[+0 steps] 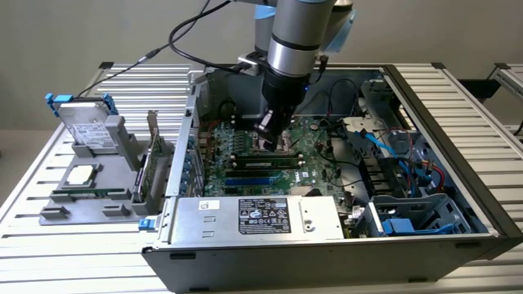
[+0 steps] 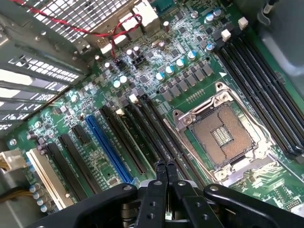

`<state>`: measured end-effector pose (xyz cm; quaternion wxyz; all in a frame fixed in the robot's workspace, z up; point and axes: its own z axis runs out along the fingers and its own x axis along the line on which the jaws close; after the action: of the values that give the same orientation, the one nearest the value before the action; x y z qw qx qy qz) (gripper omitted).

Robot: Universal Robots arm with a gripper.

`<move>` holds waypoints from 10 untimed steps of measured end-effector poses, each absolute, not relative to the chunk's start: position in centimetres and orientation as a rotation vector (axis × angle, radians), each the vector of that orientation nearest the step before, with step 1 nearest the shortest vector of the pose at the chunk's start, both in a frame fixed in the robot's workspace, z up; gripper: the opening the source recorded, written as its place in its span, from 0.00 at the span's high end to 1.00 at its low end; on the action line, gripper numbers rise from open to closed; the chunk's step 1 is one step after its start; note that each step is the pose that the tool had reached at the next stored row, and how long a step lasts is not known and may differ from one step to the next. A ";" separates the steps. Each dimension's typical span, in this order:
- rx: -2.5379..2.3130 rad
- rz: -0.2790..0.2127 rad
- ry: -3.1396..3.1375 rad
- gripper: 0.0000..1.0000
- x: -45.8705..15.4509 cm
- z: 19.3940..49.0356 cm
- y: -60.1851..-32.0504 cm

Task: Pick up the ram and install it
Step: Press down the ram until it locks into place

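The ram (image 1: 263,163), a narrow green stick with dark chips, sits along the black memory slots on the motherboard (image 1: 245,138) inside the open computer case. My gripper (image 1: 268,142) hangs just behind it, low over the board, apart from the stick. In the wrist view the gripper (image 2: 166,167) is shut, its two black fingers (image 2: 159,176) pressed together with nothing between them. They hover over the long black slots (image 2: 142,135) beside the empty CPU socket (image 2: 223,135). The ram is visible in the wrist view.
A grey parts holder (image 1: 90,196) on the exterior view's left carries a hard drive (image 1: 88,128), a CPU chip (image 1: 79,176) and an upright expansion card (image 1: 152,160). The power supply (image 1: 261,217) fills the case's front. Blue and red cables (image 1: 400,153) crowd the right. A blue slot (image 2: 107,147) runs beside the black ones.
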<state>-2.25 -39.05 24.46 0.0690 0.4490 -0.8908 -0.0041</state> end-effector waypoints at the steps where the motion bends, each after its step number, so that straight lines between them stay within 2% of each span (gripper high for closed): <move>1: 1.333 -0.014 -2.691 0.90 -2.2 24.5 -39.1; 10: 1.152 -0.027 -2.775 0.90 -2.2 24.5 -39.1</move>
<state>-2.24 -39.05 24.45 0.0683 0.3824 -0.9214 -0.0089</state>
